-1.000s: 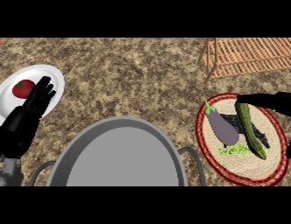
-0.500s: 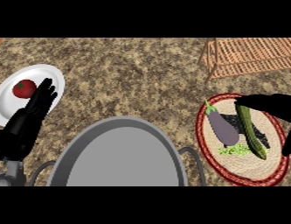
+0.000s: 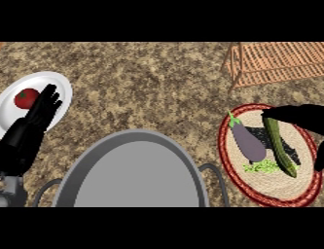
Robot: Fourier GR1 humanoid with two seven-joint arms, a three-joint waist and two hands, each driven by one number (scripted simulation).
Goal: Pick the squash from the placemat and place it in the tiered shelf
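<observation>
Placemat: a round woven straw placemat point(image 3: 279, 187) with a red rim held a long dark-green squash point(image 3: 280, 146) and a purple eggplant point(image 3: 248, 142) a little to its left, and had a green grass pattern printed on it.
Right hand point(image 3: 321, 125): fingers spread apart, arched above the squash, holding nothing.
Shelf: a slatted wooden tiered shelf point(image 3: 286, 62) stood behind the placemat.
Plate: a white round plate point(image 3: 62, 83), far left of the placemat, held a red tomato point(image 3: 26, 97).
Left hand point(image 3: 29, 127): fingers straight, over the plate.
Pot: a grey metal pot point(image 3: 132, 172) sat left of the placemat.

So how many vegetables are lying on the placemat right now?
2: a purple eggplant on the left half of the placemat, and a long green squash beside it, its top end under the right hand.
</observation>
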